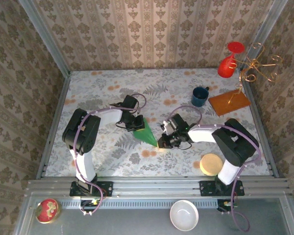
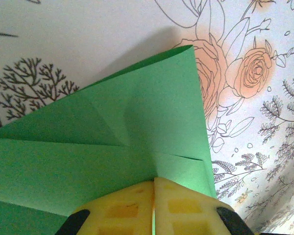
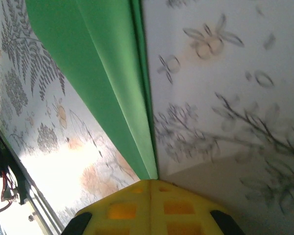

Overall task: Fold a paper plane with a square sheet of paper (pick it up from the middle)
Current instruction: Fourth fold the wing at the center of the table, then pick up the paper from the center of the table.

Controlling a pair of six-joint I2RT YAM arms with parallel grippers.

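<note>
The left pincer has its yellow pads pressed together on the wide end of the plane, whose green layers fan out straight ahead of it. Creases meet just in front of the pads. The far corner, up and slightly right of the pincer, stands a little off the table and casts a shadow. The right pincer is also closed. The narrow point of the plane runs right into the seam between its pads, so it seems to nip the nose, and a long folded edge leads away from it up and to the left. From above, the plane lies between the two pincers, each at one end. Well beyond the right pincer stand a mug and, farther right, a board. The paper is already a dart shape, so I judge the work well along, at a late long fold, probably setting the ridge or a wing. The next move calls for one pincer to pin its end firmly. The other must then carry a layer over along the centre line with edges matched and no tug, or the thin paper may buckle or slip.
</note>
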